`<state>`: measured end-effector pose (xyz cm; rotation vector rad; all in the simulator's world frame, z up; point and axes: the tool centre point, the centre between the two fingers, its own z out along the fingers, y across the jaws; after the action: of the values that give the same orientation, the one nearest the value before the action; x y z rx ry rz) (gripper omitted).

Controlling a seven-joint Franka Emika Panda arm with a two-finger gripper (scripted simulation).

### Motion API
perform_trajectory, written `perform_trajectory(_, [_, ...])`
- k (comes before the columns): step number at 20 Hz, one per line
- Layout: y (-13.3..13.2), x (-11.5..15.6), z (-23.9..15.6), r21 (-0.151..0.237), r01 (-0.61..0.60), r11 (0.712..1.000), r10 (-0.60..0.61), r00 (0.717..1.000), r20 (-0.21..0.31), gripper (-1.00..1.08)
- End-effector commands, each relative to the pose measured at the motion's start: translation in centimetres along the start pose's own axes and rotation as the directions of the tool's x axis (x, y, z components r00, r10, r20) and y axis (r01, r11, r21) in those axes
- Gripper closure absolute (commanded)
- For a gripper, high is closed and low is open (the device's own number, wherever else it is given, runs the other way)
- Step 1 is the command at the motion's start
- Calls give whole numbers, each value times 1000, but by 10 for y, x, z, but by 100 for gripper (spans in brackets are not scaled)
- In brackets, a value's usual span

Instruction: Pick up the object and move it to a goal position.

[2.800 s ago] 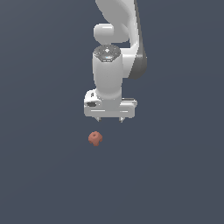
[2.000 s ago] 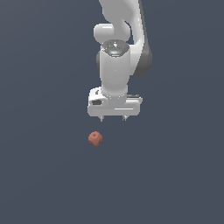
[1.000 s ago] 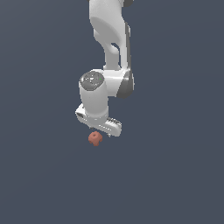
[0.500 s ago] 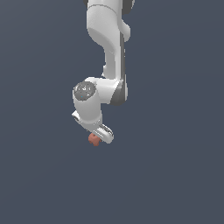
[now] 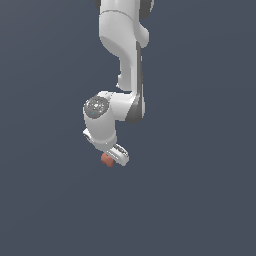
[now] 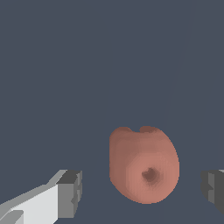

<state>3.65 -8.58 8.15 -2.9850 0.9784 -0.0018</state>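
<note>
Tool (image 6: 142, 190) fingers apart, obj (image 6: 143, 165) (reddish-brown lump) btwn pads, no contact visible.

Even flat light, sharp, shadowless render

The exterior view sits well back from the scene, looking at part of the white arm (image 5: 122, 75) against a flat dark surface (image 5: 200, 200), so everything reads small. The wrist view rides on the arm and looks out past the gripper (image 6: 140, 192), way closer in, with one finger (image 6: 65, 194) at each side of the picture. Both views share the reddish-brown object (image 5: 106, 160) (image 6: 143, 165) and the dark surface (image 6: 65, 65) around it.
</note>
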Motion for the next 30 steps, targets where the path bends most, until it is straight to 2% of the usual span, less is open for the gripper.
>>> perform_trajectory(1, [1,-1,11,-1,-1,1000,1,1000,1,-92])
perform_trajectory(6, [1,-1,36,-1,-4,1000,4,1000,1,-92])
perform_trajectory(11, [0,0,42,-1,-4,1000,4,1000,1,-92])
perform_trajectory(12, [0,0,42,-1,-4,1000,4,1000,1,108])
perform_trajectory(24, [0,-1,41,-1,-4,1000,4,1000,1,108])
perform_trajectory(30, [-6,-13,33,-1,-4,1000,4,1000,1,108])
